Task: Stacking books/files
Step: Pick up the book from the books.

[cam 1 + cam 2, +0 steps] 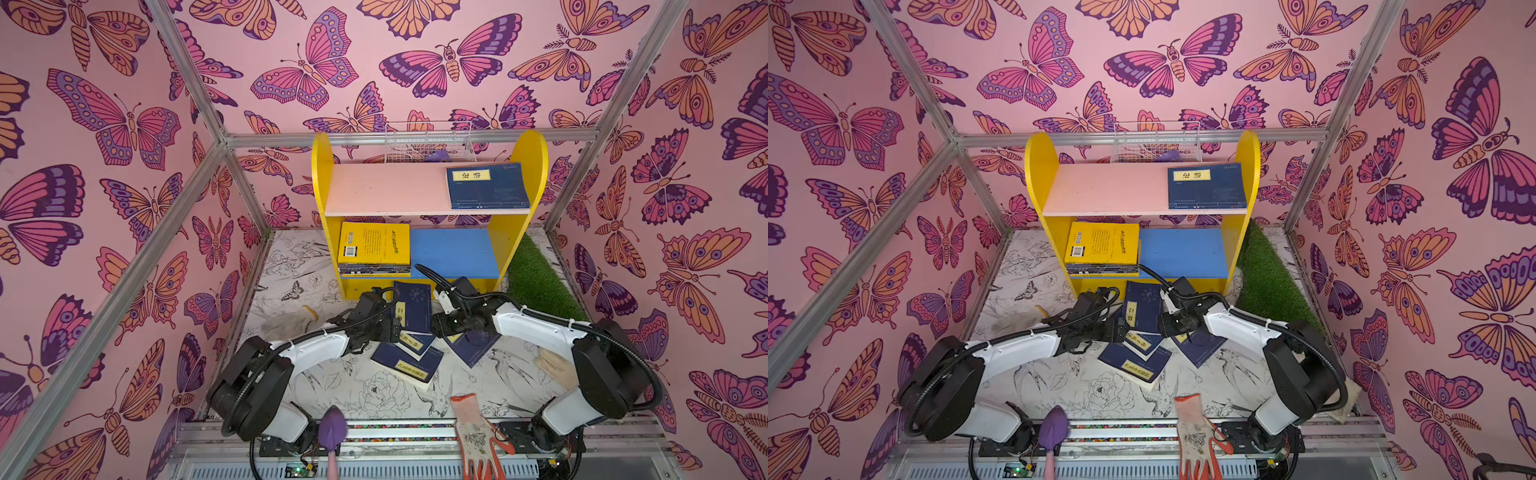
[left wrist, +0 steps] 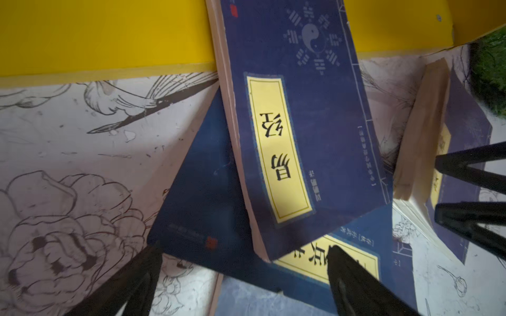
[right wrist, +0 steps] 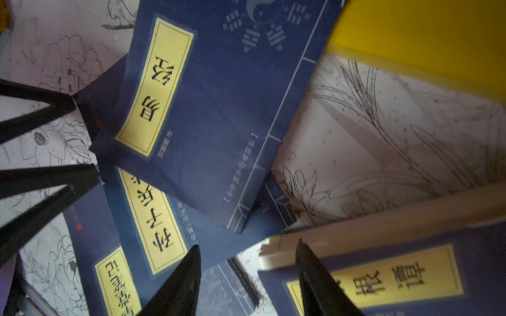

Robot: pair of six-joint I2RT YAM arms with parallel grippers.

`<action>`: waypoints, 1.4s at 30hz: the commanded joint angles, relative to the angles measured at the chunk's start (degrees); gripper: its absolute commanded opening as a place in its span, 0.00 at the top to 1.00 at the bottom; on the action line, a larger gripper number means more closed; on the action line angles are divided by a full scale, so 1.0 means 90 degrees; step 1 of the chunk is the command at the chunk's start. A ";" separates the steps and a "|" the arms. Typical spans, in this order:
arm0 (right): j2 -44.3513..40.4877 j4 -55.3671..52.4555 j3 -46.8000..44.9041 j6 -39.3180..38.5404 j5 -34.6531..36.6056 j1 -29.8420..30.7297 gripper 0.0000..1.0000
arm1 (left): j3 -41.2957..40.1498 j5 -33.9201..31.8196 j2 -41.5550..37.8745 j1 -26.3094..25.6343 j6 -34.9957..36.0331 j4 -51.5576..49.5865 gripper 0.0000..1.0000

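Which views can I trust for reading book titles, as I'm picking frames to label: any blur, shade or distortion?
Both top views: evenly lit, but wide-angle, so the frame uprights splay outward and titles are tiny. Left wrist: dim, yet the top navy book has a legible label; the black fingers are blurred. Right wrist: equally dim, and the near navy book looks soft.

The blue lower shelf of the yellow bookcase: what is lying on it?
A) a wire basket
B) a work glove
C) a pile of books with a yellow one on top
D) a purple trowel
C: both top views show a pile of books, a yellow-covered book uppermost, resting on the blue lower shelf.
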 commanded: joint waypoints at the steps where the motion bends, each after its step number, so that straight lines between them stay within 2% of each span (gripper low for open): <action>1: 0.0378 0.0516 0.0173 0.0061 0.0113 0.0049 0.40 | 0.0095 -0.0020 0.0233 0.0017 -0.0145 0.0499 0.07; 7: 0.1009 0.0941 0.0383 0.0472 0.0121 0.0039 0.30 | 0.0261 -0.0270 0.0577 0.0025 -0.0280 0.0587 0.17; 13: 0.1355 0.1139 0.0498 0.0577 -0.0045 0.0015 0.29 | 0.0482 -0.0206 0.0971 0.0002 -0.0242 0.0537 0.26; 15: 0.1416 0.1241 0.0494 0.0563 -0.0167 0.0017 0.30 | 0.0510 -0.0193 0.1045 -0.0018 -0.0230 0.0516 0.34; 22: 0.1100 0.1982 0.0310 0.0320 -0.0940 0.0132 0.44 | 0.0551 -0.0081 0.1303 -0.0116 -0.0158 0.0432 0.63; 26: 0.0689 0.1648 0.0415 -0.0130 -0.1016 0.0326 0.48 | 0.0560 -0.0049 0.1365 -0.0186 -0.0143 0.0360 0.75; 32: 0.0559 0.1579 0.0440 -0.0204 -0.1245 0.0325 0.55 | 0.0609 -0.0058 0.1421 -0.0338 0.0001 0.0268 0.96; 34: 0.0667 0.1610 0.0483 -0.0181 -0.1285 0.0325 0.57 | 0.0628 -0.0132 0.1431 -0.0410 0.0041 0.0204 1.00; 38: 0.0958 0.1898 0.0591 -0.0071 -0.1376 0.0327 0.63 | 0.0638 -0.0043 0.1450 -0.0473 0.0052 0.0207 1.00; 41: 0.1097 0.1987 0.0718 -0.0010 -0.1470 0.0325 0.71 | 0.0628 -0.0012 0.1432 -0.0500 0.0066 0.0200 1.00; 42: 0.1109 0.2023 0.0719 0.0008 -0.1520 0.0325 0.78 | 0.0628 0.0019 0.1423 -0.0509 0.0087 0.0198 1.00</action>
